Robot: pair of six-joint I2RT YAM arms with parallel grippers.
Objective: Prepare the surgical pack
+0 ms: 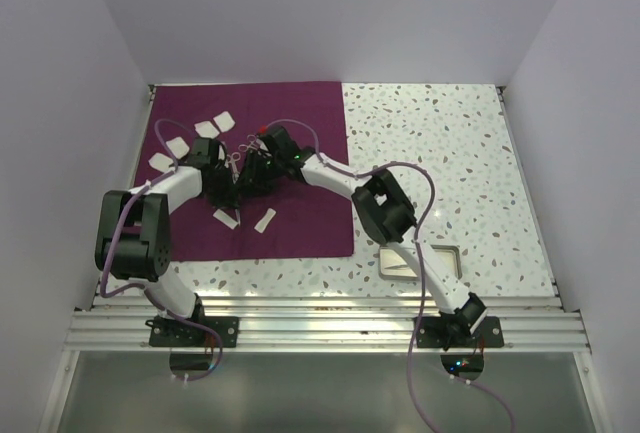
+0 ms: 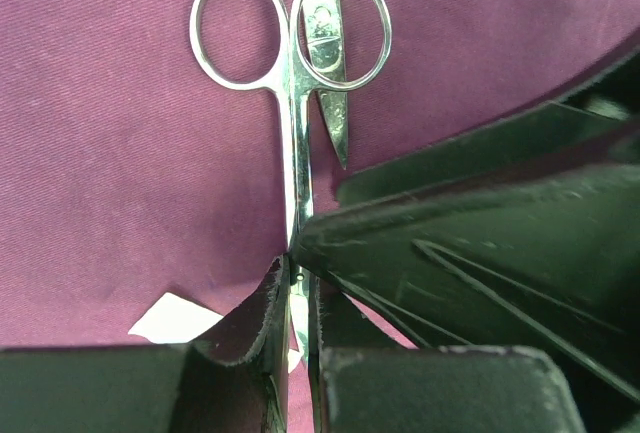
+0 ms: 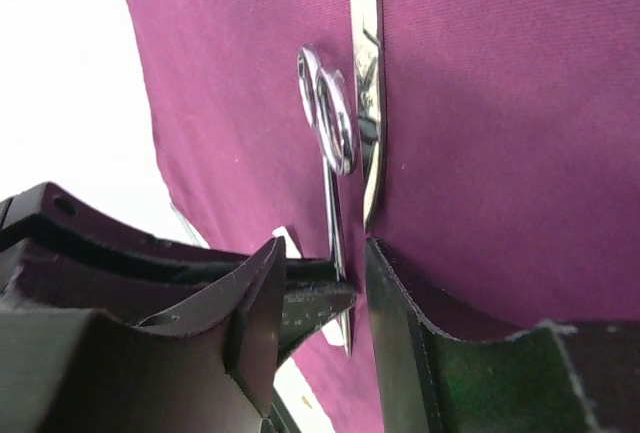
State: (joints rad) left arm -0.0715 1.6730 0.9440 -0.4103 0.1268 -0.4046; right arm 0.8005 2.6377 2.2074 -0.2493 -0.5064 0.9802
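The plum-purple cloth [image 1: 300, 213] lies flat at the back left of the table, with several white gauze pads [image 1: 220, 125] on it. Both grippers meet over its middle. My left gripper [image 2: 298, 283] is shut on the blades of silver scissors [image 2: 290, 103], whose ring handles point away. A second pointed steel instrument [image 2: 335, 103] lies under the scissors. My right gripper [image 3: 325, 253] is open, its fingers on either side of the same scissors [image 3: 335, 133], close against the left gripper's finger. The steel tray [image 1: 452, 258] sits near the front right, off the cloth.
Two gauze pads [image 1: 266, 219] lie near the cloth's front edge, and one pad [image 2: 170, 318] shows just left of my left fingers. The speckled table [image 1: 450, 143] lies right of the cloth. White walls enclose the back and sides.
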